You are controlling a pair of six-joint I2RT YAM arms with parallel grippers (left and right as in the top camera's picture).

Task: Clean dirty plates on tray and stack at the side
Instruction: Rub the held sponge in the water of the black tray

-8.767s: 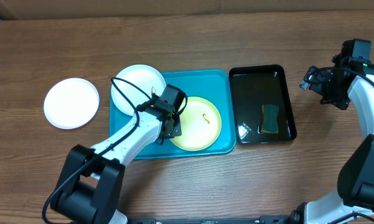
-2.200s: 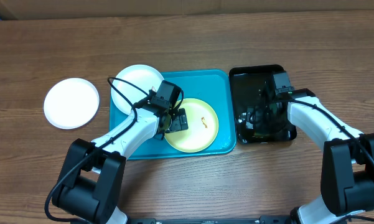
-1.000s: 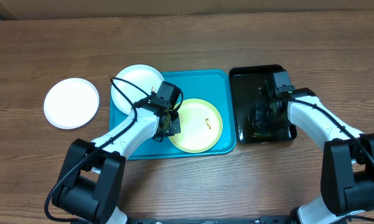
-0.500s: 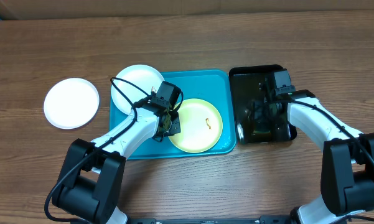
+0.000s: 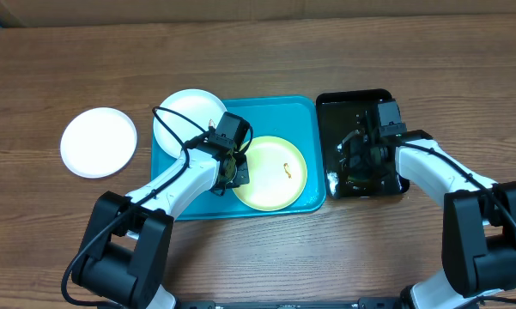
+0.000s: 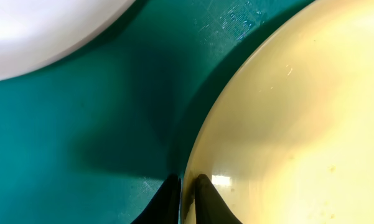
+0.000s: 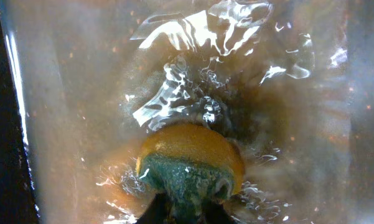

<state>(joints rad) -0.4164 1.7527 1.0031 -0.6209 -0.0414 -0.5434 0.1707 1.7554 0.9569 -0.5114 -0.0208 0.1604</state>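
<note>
Brown wood-grain table (image 5: 326, 51) fills the view — a tan strip (image 5: 240, 7) along its far edge.

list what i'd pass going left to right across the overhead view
lone white plate → second white plate → yellow-green plate → black tray

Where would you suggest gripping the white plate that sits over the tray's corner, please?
Pinch the white plate at its outer rim, coming in from outside the tray: that edge juts past the raised corner, so a finger could probably slip under.
</note>
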